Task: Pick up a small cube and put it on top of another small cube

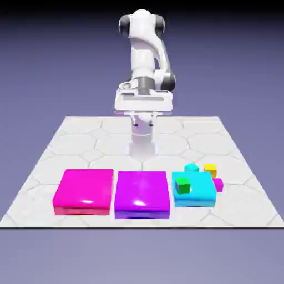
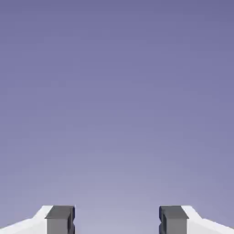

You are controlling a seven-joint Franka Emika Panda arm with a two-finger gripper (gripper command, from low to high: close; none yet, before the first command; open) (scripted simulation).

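The small cube, a tiny yellow one (image 1: 210, 170), sits on the table at the far right corner of a flat cyan block (image 1: 197, 191). Beside it are a tiny cyan cube (image 1: 191, 167) and a small magenta cube (image 1: 218, 184). A small green cube (image 1: 182, 184) rests on top of the cyan block. My gripper (image 1: 143, 105) hangs high above the table's far side, well behind the blocks. In the hand view the gripper (image 2: 117, 220) is open, with only the blue-violet backdrop between its grey fingertips (image 2: 60, 219).
A flat magenta block (image 1: 83, 191) and a flat purple block (image 1: 141, 193) lie in a row with the cyan block, near the table's front edge (image 1: 138, 224). The white arm's base (image 1: 142, 141) stands behind them.
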